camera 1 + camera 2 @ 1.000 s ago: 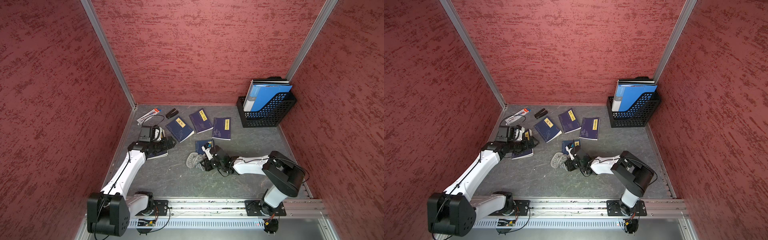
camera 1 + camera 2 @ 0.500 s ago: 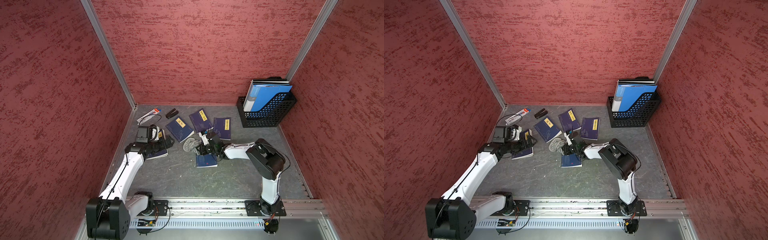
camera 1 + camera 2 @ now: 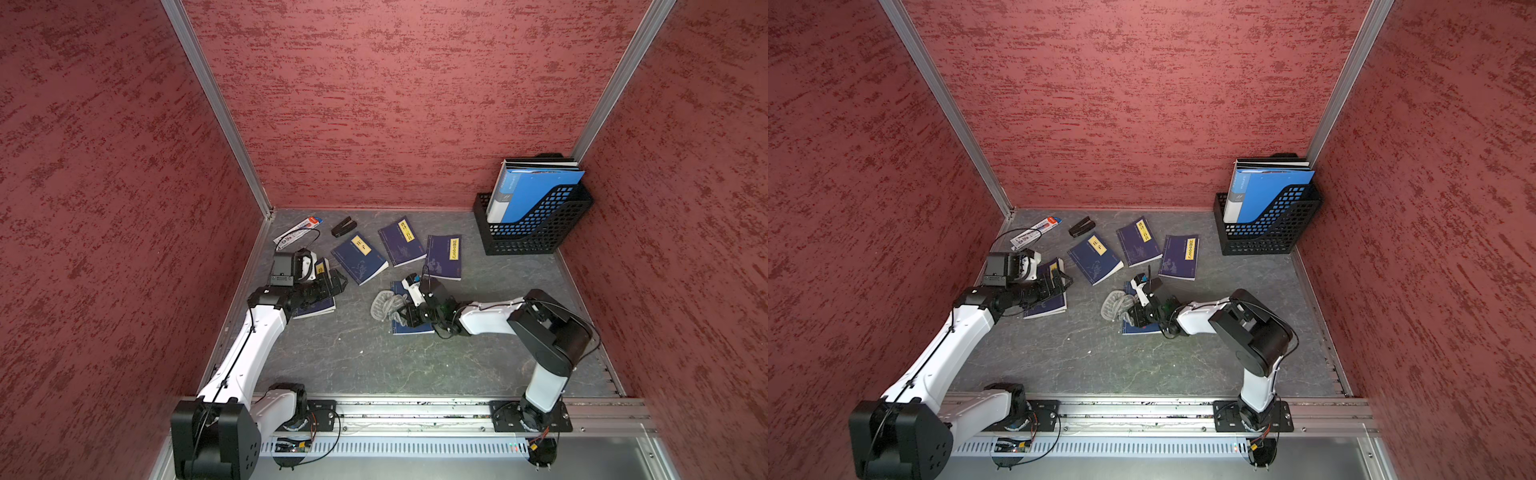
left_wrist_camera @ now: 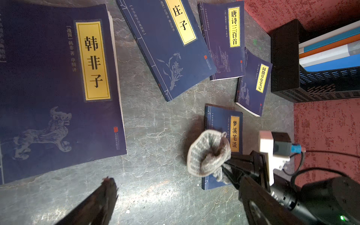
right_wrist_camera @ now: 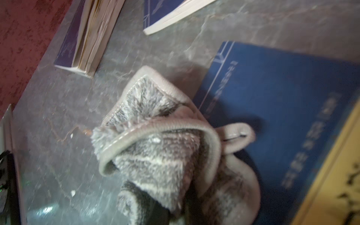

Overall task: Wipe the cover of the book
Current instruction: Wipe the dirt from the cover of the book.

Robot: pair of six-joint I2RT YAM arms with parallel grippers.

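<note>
The grey worktop (image 3: 353, 361) carries the small blue book (image 4: 236, 134) near its middle, in front of a row of three books (image 3: 361, 257). The grey cloth (image 3: 384, 305) hangs off the book's left edge onto the worktop, pinched in the closed right gripper (image 3: 405, 313), which sits over the cover. The left gripper (image 3: 334, 282) is spread wide and empty above another book (image 3: 318, 307). Half a second earlier the right gripper and cloth were farther back, by the row.

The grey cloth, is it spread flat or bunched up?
Bunched: the cloth folds over itself, pinched in the right claw, partly over the book.
</note>
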